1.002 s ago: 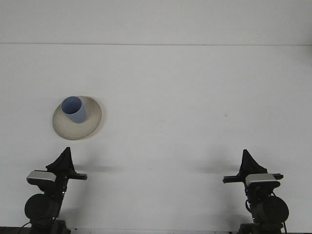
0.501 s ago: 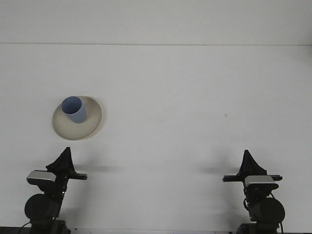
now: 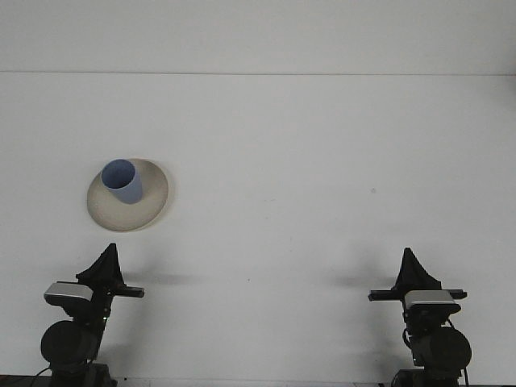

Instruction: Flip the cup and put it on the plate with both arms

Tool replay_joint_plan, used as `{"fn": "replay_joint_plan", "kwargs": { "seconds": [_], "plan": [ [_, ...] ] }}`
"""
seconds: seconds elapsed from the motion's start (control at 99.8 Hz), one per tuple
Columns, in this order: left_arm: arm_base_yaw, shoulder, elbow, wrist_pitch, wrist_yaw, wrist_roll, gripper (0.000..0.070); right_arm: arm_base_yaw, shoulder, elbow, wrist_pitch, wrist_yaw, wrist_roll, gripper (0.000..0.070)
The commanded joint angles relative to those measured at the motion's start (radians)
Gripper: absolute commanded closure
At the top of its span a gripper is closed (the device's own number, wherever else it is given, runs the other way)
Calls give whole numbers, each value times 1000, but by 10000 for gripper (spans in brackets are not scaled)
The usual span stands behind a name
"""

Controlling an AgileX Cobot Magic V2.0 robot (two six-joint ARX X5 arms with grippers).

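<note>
Nothing on the tabletop (image 3: 306,145) has shifted since the earlier frames; only the right arm's camera housing has settled very slightly lower, while cup and plate lie as before.

Nearest the viewer, the left hand (image 3: 107,260) sits parked at the lower edge, just in front of the plate (image 3: 153,201); it has hold of nothing, and whether its fingers are parted cannot be told from this angle. The right hand (image 3: 411,264) is parked well to the right of the plate, likewise empty, its opening also not readable.

Farther back, the blue cup (image 3: 122,182) stands mouth-up on the plate, toward the plate's far-left part, its rim open to the camera. By the look of things, the cup is already flipped and placed.

Handling (a judgement from appearance only): the cup looks light, rigid and smooth-walled, probably plastic, so it may slip under a light pinch. The plate appears to be ceramic and more fragile. A sound hold would close across the cup's side wall near mid-height, or over the rim with one finger inside.
</note>
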State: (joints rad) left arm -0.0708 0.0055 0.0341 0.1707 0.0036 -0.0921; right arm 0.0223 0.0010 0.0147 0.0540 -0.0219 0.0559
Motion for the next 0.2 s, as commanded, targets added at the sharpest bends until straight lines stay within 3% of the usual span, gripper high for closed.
{"fn": "replay_joint_plan", "kwargs": {
  "seconds": [0.0, 0.19],
  "plan": [
    [-2, -2, -20, 11, 4, 8, 694, -1, 0, -2, 12, 3, 0, 700],
    [-2, -2, -20, 11, 4, 8, 694, -1, 0, -2, 12, 3, 0, 700]
  ]
}}
